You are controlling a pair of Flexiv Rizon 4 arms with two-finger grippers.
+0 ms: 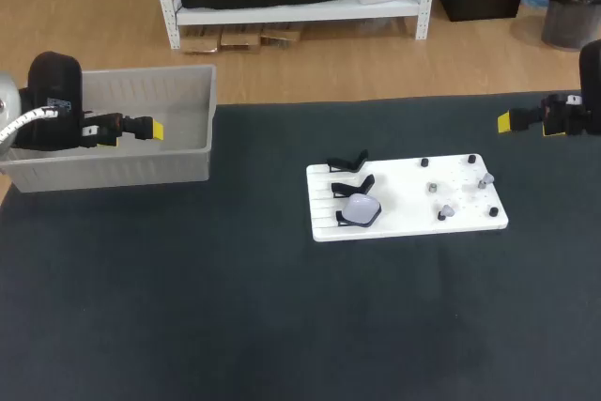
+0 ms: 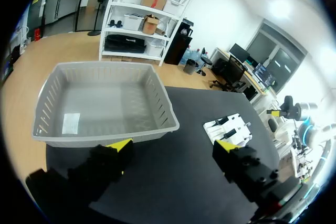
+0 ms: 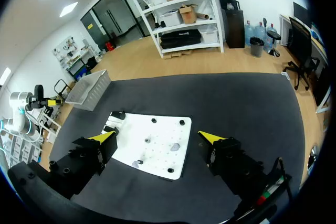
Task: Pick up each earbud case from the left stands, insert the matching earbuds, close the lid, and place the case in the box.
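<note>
A white board (image 1: pixel 413 218) lies right of the table's middle. On its left side stand three black stands; the front one holds a pale earbud case (image 1: pixel 361 208), and the two behind it (image 1: pixel 348 164) are bare. Small earbuds (image 1: pixel 485 178) sit among black pegs on the board's right half. My left gripper (image 1: pixel 150 129) hovers open over the grey box (image 1: pixel 188 91) at the far left. My right gripper (image 1: pixel 507 121) hangs open near the table's right edge, well behind the board. In the right wrist view, the board (image 3: pixel 157 156) shows between my open gripper's fingers.
The grey box (image 2: pixel 168 109) holds only a white label in the left wrist view, where my gripper (image 2: pixel 173 145) sits at its near wall. The board (image 2: pixel 231 128) lies to the right of it. Dark table mat (image 1: pixel 235 326) stretches across the front.
</note>
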